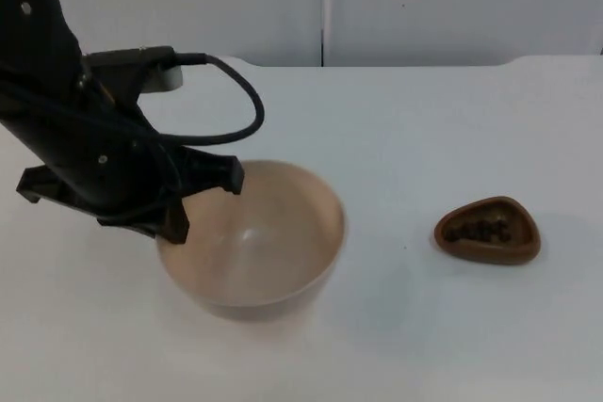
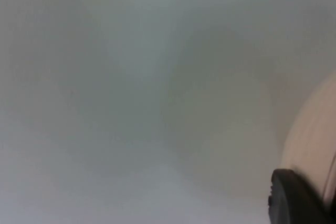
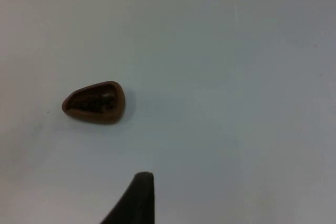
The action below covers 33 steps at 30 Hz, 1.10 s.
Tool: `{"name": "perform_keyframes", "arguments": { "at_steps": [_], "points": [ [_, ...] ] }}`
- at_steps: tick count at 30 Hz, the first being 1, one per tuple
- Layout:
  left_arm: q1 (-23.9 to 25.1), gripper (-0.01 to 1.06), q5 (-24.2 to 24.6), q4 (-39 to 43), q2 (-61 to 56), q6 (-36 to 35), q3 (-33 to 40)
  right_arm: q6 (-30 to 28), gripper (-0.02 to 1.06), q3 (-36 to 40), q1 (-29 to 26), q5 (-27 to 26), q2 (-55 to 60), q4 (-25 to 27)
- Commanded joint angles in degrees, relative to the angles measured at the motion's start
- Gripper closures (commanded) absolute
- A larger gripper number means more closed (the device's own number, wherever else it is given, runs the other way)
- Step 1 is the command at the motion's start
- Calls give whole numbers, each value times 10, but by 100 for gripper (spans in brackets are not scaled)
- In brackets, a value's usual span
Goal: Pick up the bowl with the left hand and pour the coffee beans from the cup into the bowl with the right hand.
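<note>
The left gripper (image 1: 193, 202) is sitting at the rim of the beige bowl (image 1: 259, 251), at about ten o'clock on the bowl as the top view shows it, with one black finger reaching over the lip toward the inside and the other running down the outer wall; the fingers are straddling the rim, so it is already pinching the bowl. Gripping at the rim is, in my judgement, leaving the mouth of the bowl free for pouring. In the left wrist view a black fingertip (image 2: 299, 198) is lying against the bowl's pale curved wall (image 2: 315, 145), which agrees with a rim hold. The bowl is being lifted off the white table (image 1: 405, 120), slightly left of the middle, its inside showing no beans. Toward three o'clock from the bowl, well apart from it, the small brown cup (image 1: 488, 230) is standing on the table with dark coffee beans (image 1: 478, 230) inside it. The right arm is waiting: its wrist camera is looking down on the cup (image 3: 95, 102) from well apart, a black fingertip (image 3: 137, 198) at the edge, and I cannot tell whether that gripper is open or closed.
</note>
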Motion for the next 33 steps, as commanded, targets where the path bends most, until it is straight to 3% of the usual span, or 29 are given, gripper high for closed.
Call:
{"name": "perform_keyframes", "arguments": {
  "at_steps": [1,8,22,27,33],
  "points": [
    [-3,105,10,-22,-28,3,2,-3,-1,1,-3,-4,-2,-3],
    [-3,105,27,-26,-43,20,-1,-3,-1,1,-3,-4,-2,-3],
    [-3,105,138,1,-43,31,-97,-3,-1,1,-3,-4,-2,-3],
    [-3,105,168,42,-43,-5,-125,-3,-1,1,-3,-4,-2,-3],
    [-5,105,170,76,-43,-38,-124,-3,-1,1,-3,-4,-2,-3]
  ]
}}
